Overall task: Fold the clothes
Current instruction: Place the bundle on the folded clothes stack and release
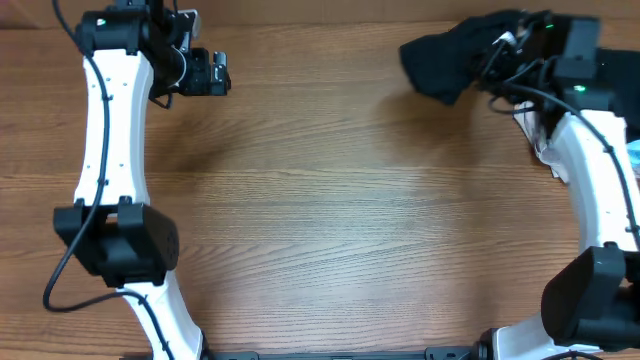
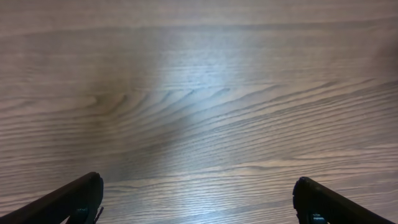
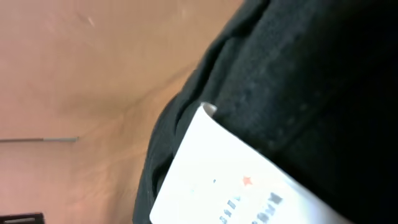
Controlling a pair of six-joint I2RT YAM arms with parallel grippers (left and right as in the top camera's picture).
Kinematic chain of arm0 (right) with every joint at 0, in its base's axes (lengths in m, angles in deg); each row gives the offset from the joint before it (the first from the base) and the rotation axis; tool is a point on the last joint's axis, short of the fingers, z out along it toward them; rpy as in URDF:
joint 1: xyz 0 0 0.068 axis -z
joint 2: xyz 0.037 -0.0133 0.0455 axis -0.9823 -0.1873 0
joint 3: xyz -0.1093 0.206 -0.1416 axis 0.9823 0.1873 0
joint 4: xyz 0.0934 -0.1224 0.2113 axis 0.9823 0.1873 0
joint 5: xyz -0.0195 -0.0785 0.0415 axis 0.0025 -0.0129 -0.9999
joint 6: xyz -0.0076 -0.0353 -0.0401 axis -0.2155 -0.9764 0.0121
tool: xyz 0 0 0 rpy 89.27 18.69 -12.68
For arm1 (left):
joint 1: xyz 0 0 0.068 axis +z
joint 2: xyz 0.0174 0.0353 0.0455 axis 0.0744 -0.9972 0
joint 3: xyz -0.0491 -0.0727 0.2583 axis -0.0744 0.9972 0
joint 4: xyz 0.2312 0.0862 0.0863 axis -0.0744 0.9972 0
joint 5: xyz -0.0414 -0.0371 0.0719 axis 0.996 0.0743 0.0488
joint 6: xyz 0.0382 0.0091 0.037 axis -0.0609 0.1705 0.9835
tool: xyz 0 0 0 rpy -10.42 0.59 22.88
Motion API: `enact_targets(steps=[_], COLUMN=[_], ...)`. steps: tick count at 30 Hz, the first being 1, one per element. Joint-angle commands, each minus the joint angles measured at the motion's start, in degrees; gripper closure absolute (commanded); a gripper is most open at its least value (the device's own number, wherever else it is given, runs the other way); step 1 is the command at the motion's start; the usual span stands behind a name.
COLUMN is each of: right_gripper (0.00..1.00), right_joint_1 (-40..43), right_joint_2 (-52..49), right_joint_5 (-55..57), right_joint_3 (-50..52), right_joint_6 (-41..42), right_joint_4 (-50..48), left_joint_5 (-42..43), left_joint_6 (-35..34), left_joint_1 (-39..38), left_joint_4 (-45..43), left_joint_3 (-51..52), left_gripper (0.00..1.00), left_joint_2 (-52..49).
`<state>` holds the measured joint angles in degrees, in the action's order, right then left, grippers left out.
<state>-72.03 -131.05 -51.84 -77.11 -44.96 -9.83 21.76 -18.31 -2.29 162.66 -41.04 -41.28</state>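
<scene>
The clothes, a black T-shirt (image 1: 445, 58), hang from my right gripper over the far right of the table. My right gripper (image 1: 503, 50) is buried in the shirt's right side and shut on the fabric. In the right wrist view the black cloth (image 3: 298, 68) and its white neck label (image 3: 230, 180) fill the right part of the picture, and a fingertip shows at the lower left. My left gripper (image 1: 222, 72) hangs at the far left, well away from the shirt. Over bare wood the left gripper (image 2: 198, 184) stands wide open with nothing between its fingertips (image 2: 92, 183).
Pale garments (image 1: 548, 152) lie at the right edge, behind the right arm (image 1: 600, 170). The wooden table (image 1: 340, 220) stretches bare between the two arms. The left arm's base (image 1: 120, 240) stands at the near left.
</scene>
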Motion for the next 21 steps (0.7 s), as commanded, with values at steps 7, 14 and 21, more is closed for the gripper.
enact_targets(steps=[7, 14, 21], right_gripper=[0.96, 0.96, 0.96], right_joint_1=[13.31, 18.99, 23.78], right_joint_2=[1.27, -1.03, -5.55], right_joint_5=[-6.14, -6.23, -6.29], right_joint_3=[-5.29, -5.29, -5.27], right_joint_6=[-9.6, -9.55, -8.46], right_joint_4=[-9.18, -15.67, -17.11], left_joint_5=[-0.09, 0.28, 0.31], left_joint_6=[1.11, 0.87, 0.87], left_joint_1=[-0.13, -0.13, -0.13], left_joint_4=[0.35, 1.25, 2.19], left_joint_3=[-0.2, -0.2, 0.02], left_gripper=[0.0, 0.0, 0.0], left_joint_2=[-8.7, -14.4, -16.41])
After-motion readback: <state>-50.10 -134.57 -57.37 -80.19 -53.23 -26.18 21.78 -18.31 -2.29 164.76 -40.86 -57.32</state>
